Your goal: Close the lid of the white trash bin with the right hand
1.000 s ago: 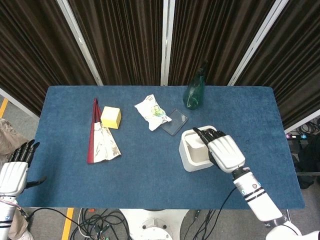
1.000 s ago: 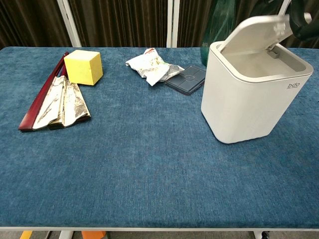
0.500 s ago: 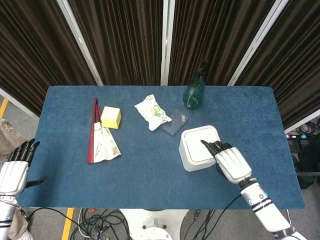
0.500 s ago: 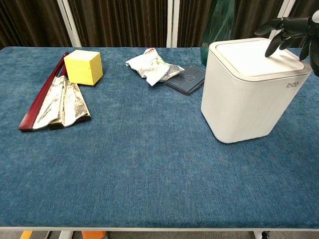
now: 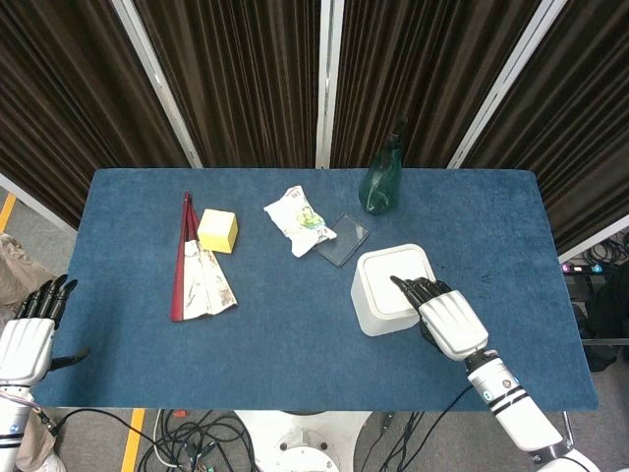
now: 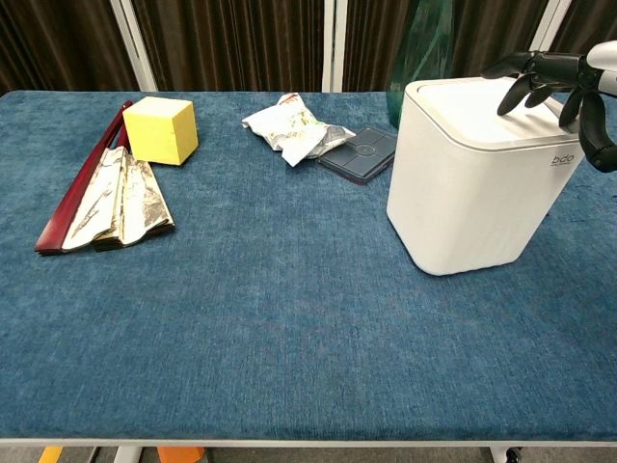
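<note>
Now the right hand point(image 5: 447, 317) is hovering, fingers point(image 6: 525, 77) spread, empty, over the flat-lying lid point(image 5: 395, 277) of the white trash bin point(image 6: 472, 188) (tabletop's right half); lid lying directly beneath fingertips.

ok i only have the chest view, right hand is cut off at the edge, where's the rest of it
Observer: In the head view the right hand sits over the near right corner of the white trash bin, fingers reaching onto the lid.
Operator: left hand anywhere near
Observer: No, the left hand is off the table's near left edge, holding nothing.
Operator: whats behind the bin
Observer: A green spray bottle, standing apart from the bin.
</note>
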Robot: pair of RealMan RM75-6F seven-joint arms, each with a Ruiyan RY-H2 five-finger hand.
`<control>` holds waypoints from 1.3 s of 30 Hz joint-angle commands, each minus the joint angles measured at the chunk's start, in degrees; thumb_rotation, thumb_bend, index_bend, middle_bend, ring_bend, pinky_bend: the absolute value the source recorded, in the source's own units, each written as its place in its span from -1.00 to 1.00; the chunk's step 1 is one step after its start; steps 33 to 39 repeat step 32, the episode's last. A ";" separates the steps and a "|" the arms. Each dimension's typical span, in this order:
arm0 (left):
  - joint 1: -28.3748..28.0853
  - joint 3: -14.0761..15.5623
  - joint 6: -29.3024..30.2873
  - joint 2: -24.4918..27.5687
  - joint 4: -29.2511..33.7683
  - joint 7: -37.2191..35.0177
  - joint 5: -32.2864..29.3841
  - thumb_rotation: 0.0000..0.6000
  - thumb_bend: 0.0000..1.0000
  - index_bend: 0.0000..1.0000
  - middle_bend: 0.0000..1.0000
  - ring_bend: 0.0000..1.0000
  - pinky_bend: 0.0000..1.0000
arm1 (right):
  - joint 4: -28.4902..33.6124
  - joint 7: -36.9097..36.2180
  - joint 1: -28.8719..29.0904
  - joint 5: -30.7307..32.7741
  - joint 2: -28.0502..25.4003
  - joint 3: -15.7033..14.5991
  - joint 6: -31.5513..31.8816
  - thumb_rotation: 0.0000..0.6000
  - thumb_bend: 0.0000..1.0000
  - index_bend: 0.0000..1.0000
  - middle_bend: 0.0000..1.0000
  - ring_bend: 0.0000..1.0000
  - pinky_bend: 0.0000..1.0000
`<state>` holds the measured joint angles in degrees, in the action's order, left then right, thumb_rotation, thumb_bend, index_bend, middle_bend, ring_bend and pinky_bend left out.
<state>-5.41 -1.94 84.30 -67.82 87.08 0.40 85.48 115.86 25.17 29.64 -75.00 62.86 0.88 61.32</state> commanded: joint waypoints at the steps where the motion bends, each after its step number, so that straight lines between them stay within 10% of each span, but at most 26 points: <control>1: -0.02 -0.05 0.09 0.09 0.08 0.02 0.06 1.00 -1.00 -1.00 -0.95 -1.00 -0.74 | 0.40 -1.25 -0.42 -2.20 0.20 0.47 1.52 1.00 1.00 -1.00 -0.55 -0.63 -0.37; 12: -0.10 -0.18 0.30 0.17 0.62 0.48 0.23 1.00 -1.00 -1.00 -0.95 -1.00 -0.74 | -1.61 -11.24 -7.88 -19.45 -3.08 1.25 19.06 1.00 1.00 -1.00 -0.57 -0.75 -0.46; 19: 0.14 -0.13 0.81 0.18 0.96 0.76 0.37 1.00 -1.00 -1.00 -0.95 -1.00 -0.74 | -11.48 -14.51 -16.77 -17.75 -3.40 0.32 30.40 1.00 0.94 -1.00 -0.65 -0.90 -0.64; 23: 0.38 0.02 1.12 0.04 1.20 0.68 0.52 1.00 -1.00 -1.00 -0.95 -1.00 -0.74 | -19.42 -16.56 -21.52 -11.20 -1.06 -0.62 31.45 1.00 0.60 -1.00 -0.84 -1.00 -0.98; 31: 0.92 0.05 2.37 -0.45 0.26 -0.38 1.09 1.00 -1.00 -1.00 -0.95 -1.00 -0.74 | -27.60 -15.40 -25.55 -1.40 3.11 0.20 28.32 1.00 -0.32 -1.00 -1.00 -1.00 -1.00; 39: 0.96 0.04 2.45 -0.49 0.10 -0.50 1.11 1.00 -1.00 -1.00 -0.95 -1.00 -0.74 | -27.59 -15.82 -25.51 -0.97 3.20 0.40 27.64 1.00 -0.38 -1.00 -1.00 -1.00 -1.00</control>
